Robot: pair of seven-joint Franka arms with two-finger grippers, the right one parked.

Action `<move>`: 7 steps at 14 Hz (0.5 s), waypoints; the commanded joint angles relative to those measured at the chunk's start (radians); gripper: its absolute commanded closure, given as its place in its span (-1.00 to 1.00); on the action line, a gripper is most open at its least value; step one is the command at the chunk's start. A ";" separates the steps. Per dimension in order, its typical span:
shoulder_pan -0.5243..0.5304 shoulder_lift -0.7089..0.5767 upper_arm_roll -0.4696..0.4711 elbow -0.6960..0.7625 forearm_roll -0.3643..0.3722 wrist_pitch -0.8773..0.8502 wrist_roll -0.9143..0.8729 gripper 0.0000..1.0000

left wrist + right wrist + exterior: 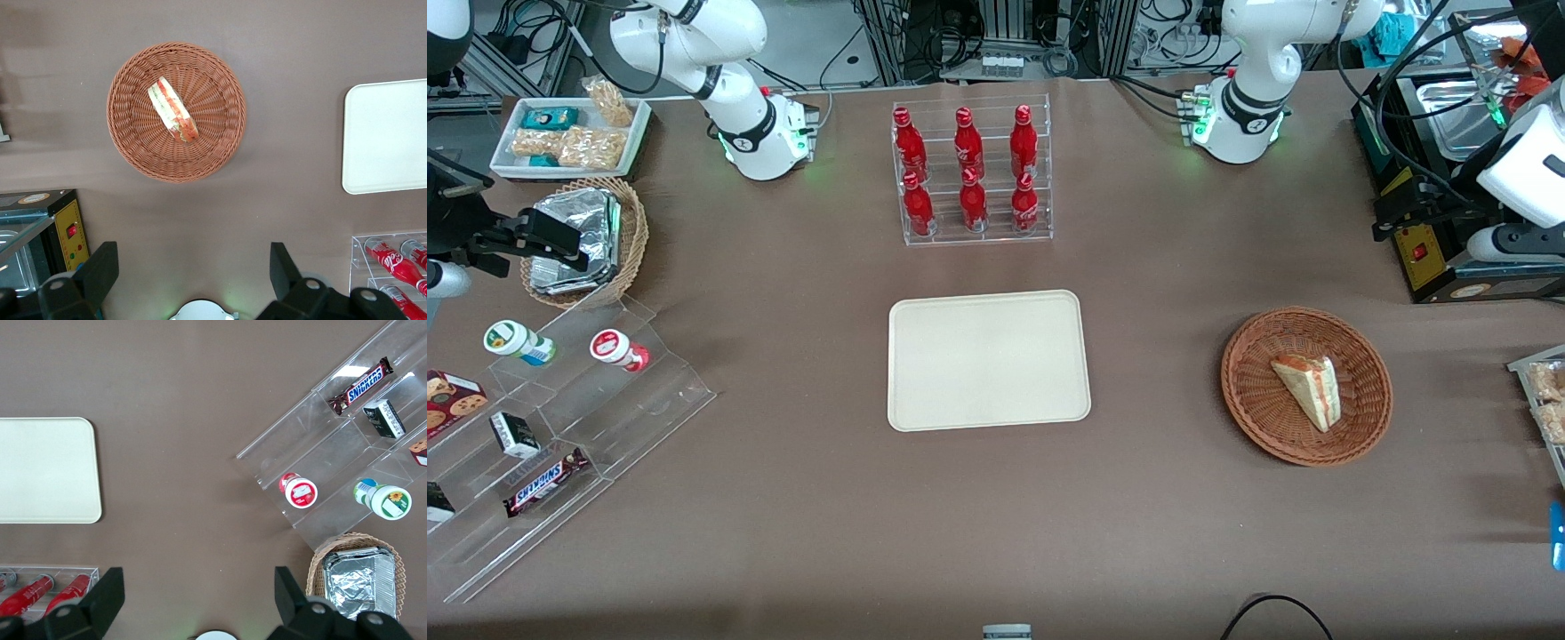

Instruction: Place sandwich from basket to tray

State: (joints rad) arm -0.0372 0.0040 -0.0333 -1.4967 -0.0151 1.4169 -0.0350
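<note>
The sandwich (1307, 387) (172, 110), a pale wedge with red and green filling, lies in the reddish-brown wicker basket (1249, 400) (133, 133) toward the working arm's end of the table. The cream tray (987, 360) (387, 140) (40, 467) lies bare at the table's middle. My gripper (193, 248) hangs open high above the bare tablecloth, with nothing between its fingers. It is farther from the front camera than the basket and well apart from it.
A clear rack of red bottles (971, 173) (393, 263) stands farther from the front camera than the tray. A black box with a yellow panel (1423, 253) (67, 230) sits near my gripper. A stepped acrylic shelf (560, 418) and a foil-packet basket (578, 240) lie toward the parked arm's end.
</note>
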 commanded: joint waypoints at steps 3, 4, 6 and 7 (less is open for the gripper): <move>-0.003 0.011 -0.002 0.026 0.040 0.008 0.010 -1.00; -0.003 0.008 0.000 0.021 0.041 0.005 0.013 -1.00; -0.003 0.008 0.000 0.019 0.043 0.007 0.018 -1.00; -0.003 0.011 0.000 0.019 0.043 0.008 0.018 -1.00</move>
State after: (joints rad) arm -0.0370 0.0049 -0.0330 -1.4942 0.0109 1.4243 -0.0328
